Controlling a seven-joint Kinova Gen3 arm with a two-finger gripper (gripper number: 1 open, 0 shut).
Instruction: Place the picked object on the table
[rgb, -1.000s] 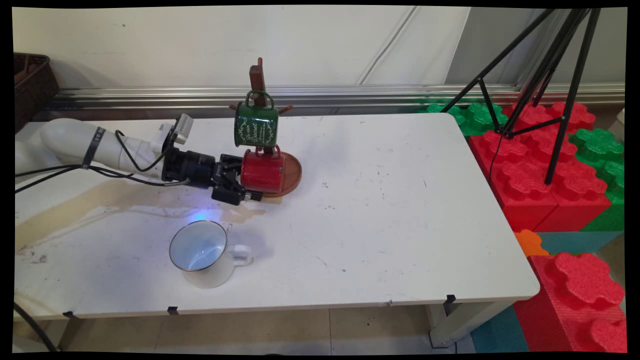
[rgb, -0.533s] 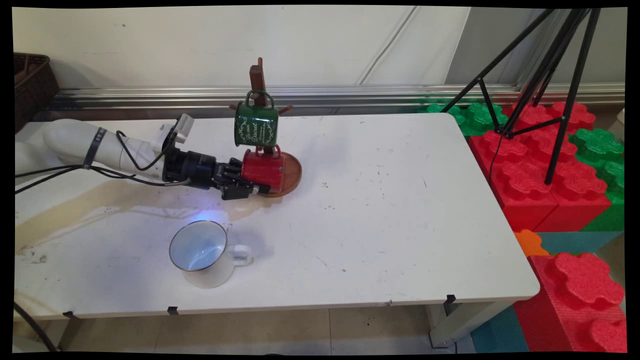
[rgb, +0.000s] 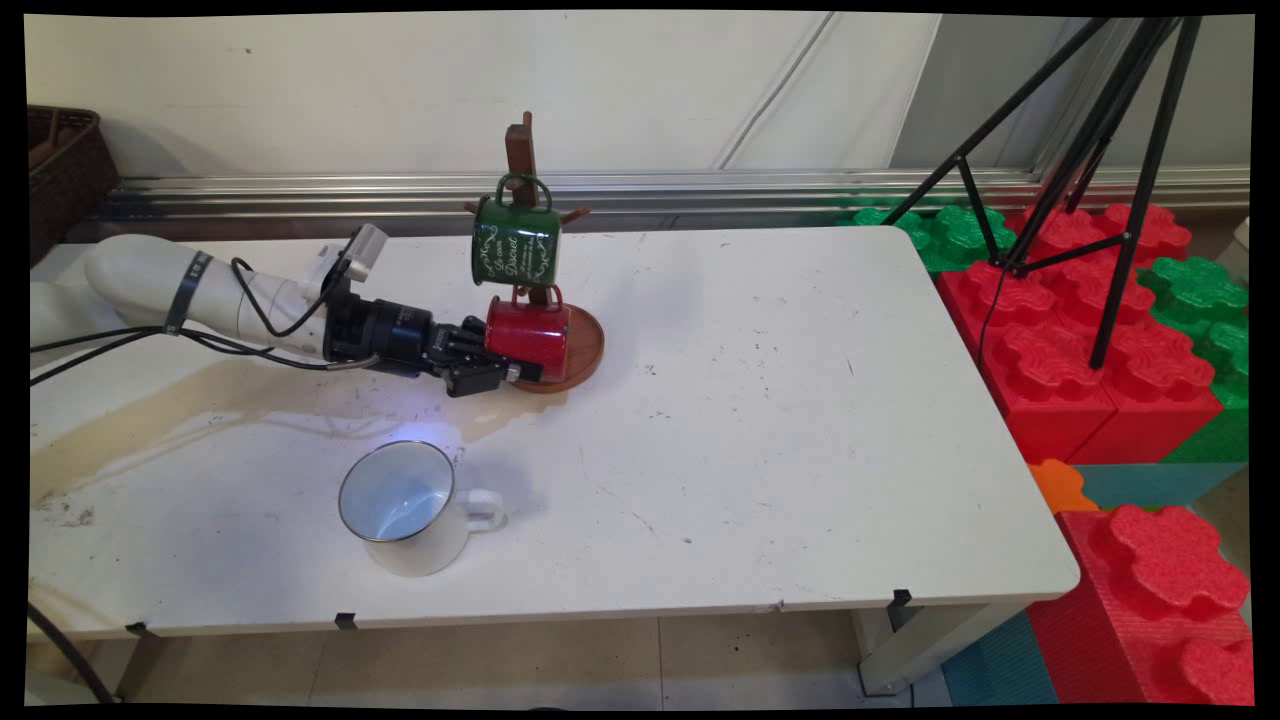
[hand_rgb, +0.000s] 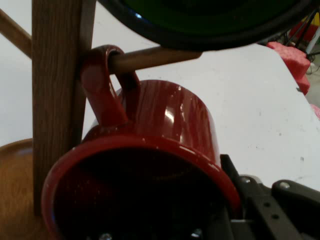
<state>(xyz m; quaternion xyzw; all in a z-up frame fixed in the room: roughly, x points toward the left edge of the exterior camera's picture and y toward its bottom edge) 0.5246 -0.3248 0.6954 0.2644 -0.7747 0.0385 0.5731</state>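
Note:
A red mug (rgb: 530, 335) hangs by its handle on a lower peg of a wooden mug tree (rgb: 520, 150), low over the tree's round base (rgb: 588, 350). My gripper (rgb: 500, 365) reaches in level from the left and is shut on the red mug's rim. In the hand view the red mug (hand_rgb: 170, 120) fills the picture with its mouth toward me. One finger (hand_rgb: 250, 195) lies outside its wall, and the other is hidden. The handle loops over the peg beside the post (hand_rgb: 55, 75). A green mug (rgb: 517, 240) hangs on a higher peg, just above.
A white mug (rgb: 405, 505) stands upright on the white table (rgb: 780, 420), nearer than the gripper. A brownish stain (rgb: 200, 400) runs across the table's left part. A dark basket (rgb: 60, 160) sits at the back left. A black tripod (rgb: 1100, 150) and foam blocks (rgb: 1080, 340) stand to the right.
The fingers, spread wide around the red mug a second ago, have shut on its rim. The mug tree and both hanging mugs have shifted slightly up and to the right.

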